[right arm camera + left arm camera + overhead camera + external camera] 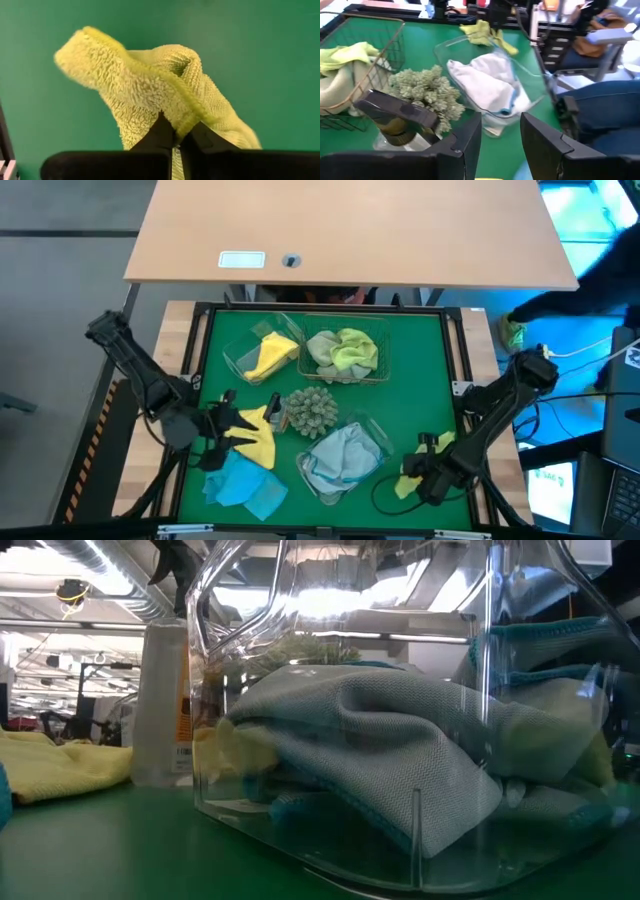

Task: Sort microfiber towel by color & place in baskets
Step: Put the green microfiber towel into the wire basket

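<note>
My right gripper (428, 477) is by the mat's near right corner, shut on a yellow-green towel (150, 85). My left gripper (501, 142) is open over a yellow towel (256, 440) at the mat's near left. It does not touch that towel. Blue towels (240, 485) lie on the mat just nearer than the yellow one. A clear tub (262, 352) at far left holds a yellow towel. The wire basket (345, 355) holds a lime towel and a pale grey one. A second clear tub (345, 455) holds a pale blue towel (380, 740). My right gripper pinches the yellow-green towel between its two fingertips at a hemmed edge (189, 121), where the cloth is bunched into a fold of more than one layer. The rest of the towel stands out beyond the fingertips in a loose hump.
A spiky grey-green ball (310, 410) sits mid-mat between the tubs and the basket, with a small bottle (160, 705) beside it. Bare green mat (420, 380) lies to the right of the basket. A light wooden desk (350, 230) stands beyond the far edge.
</note>
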You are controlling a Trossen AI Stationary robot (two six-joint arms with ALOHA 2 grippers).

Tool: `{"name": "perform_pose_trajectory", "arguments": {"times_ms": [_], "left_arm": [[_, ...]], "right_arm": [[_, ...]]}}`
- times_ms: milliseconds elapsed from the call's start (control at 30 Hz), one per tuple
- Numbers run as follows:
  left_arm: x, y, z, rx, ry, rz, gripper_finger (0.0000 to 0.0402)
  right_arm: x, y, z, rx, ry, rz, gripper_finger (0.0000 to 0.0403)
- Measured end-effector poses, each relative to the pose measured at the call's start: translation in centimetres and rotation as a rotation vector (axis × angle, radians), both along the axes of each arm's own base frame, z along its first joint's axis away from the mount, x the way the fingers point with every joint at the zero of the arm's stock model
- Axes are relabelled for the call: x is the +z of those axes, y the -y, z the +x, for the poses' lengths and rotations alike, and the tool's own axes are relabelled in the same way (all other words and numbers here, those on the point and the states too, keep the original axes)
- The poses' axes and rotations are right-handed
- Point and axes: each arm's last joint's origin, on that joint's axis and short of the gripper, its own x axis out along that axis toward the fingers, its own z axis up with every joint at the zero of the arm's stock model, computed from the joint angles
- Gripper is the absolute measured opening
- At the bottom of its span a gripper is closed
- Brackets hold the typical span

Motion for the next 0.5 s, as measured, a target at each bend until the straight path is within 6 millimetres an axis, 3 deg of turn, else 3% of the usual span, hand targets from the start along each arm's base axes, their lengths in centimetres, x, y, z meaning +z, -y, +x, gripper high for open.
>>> {"name": "perform_pose_trajectory", "arguments": {"times_ms": [200,500], "left_arm": [[0.0,0.4,-1.8,-0.055,-0.063,-0.086,0.0130],[-0.4,1.1,-2.8,-0.047,-0.101,-0.133,0.0130]], "right_arm": [[3.2,1.8,-1.2,-0.010,0.074,0.014,0.0012],[7.7,6.0,-2.0,-0.064,0.277,0.038,0.0006]]}}
